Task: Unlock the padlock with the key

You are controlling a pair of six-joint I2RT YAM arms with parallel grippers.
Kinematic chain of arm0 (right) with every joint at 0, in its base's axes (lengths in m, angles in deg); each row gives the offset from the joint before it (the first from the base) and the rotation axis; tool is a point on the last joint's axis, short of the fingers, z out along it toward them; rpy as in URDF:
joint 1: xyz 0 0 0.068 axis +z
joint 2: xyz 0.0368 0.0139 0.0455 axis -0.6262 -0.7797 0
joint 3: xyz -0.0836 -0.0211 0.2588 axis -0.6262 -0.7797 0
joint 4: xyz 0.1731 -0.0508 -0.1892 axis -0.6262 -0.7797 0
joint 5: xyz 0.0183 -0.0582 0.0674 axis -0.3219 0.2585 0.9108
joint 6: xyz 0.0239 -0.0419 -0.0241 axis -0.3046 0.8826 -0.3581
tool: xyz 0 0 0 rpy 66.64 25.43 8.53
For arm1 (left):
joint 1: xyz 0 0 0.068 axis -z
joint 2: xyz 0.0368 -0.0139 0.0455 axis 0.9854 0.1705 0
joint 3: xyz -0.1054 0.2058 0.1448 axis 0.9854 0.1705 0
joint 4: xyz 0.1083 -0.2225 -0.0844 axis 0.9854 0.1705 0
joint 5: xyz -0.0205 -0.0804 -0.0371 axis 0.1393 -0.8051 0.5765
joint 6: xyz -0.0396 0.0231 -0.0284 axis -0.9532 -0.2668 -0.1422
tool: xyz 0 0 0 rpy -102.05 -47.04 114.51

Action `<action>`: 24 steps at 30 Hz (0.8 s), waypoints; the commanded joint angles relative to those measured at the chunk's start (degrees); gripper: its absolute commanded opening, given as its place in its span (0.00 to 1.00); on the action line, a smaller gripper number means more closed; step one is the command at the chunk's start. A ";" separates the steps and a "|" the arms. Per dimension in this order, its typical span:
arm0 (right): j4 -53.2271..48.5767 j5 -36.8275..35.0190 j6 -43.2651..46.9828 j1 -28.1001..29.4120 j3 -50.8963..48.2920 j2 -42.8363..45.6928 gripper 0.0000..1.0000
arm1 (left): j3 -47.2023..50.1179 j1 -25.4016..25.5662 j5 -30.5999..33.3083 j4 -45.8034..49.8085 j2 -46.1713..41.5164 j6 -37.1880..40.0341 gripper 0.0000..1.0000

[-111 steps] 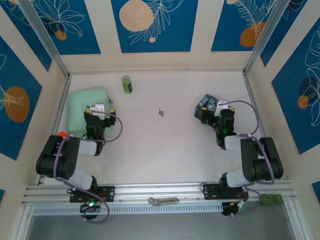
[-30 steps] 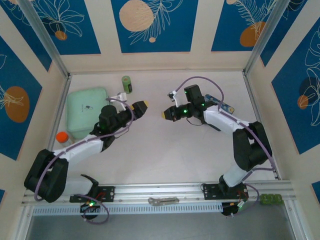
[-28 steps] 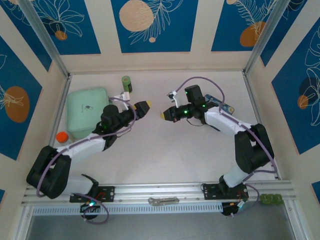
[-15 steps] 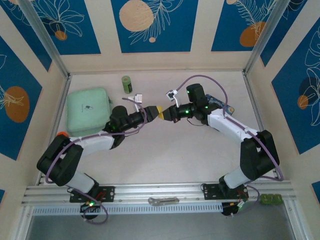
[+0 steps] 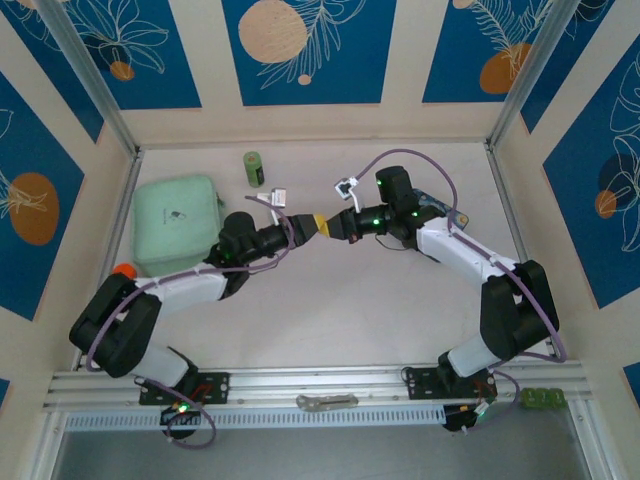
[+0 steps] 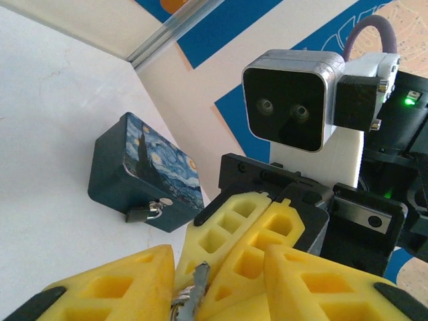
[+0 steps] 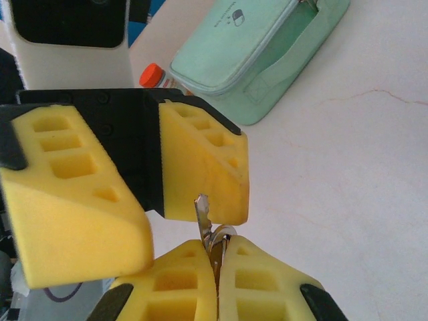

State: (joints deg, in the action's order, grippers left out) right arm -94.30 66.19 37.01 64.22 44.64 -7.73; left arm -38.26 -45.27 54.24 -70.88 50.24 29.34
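Between shut right jaws, the key [image 7: 203,214]

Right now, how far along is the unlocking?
Done: the key is off the table, pinched in the right gripper. In hand: its blade points into the open left gripper, which looks like a handover. Left: the padlock hangs on the blue tin with no key in it, so inserting and turning remain.

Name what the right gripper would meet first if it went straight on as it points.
Most likely the left gripper: its open fingers face the right gripper close ahead, with the held key pointing at them. The gap is hard to judge.
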 commanded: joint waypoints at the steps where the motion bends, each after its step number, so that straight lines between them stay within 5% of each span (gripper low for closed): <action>1: -1.98 -7.58 0.56 1.79 -1.05 2.49 0.00 | -0.59 0.72 2.68 4.32 -2.74 2.65 0.42; 9: 0.60 -29.19 0.41 7.25 -4.15 6.90 0.00 | -2.47 2.51 10.56 13.56 -4.82 2.24 0.54; 24: 4.44 -34.98 3.24 11.80 -5.74 7.77 0.00 | -4.78 4.55 15.86 16.12 -2.74 -1.31 0.49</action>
State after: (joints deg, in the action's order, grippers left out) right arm -92.64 31.68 38.99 75.48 40.49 -1.87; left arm -41.34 -41.35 68.38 -55.62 46.74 29.08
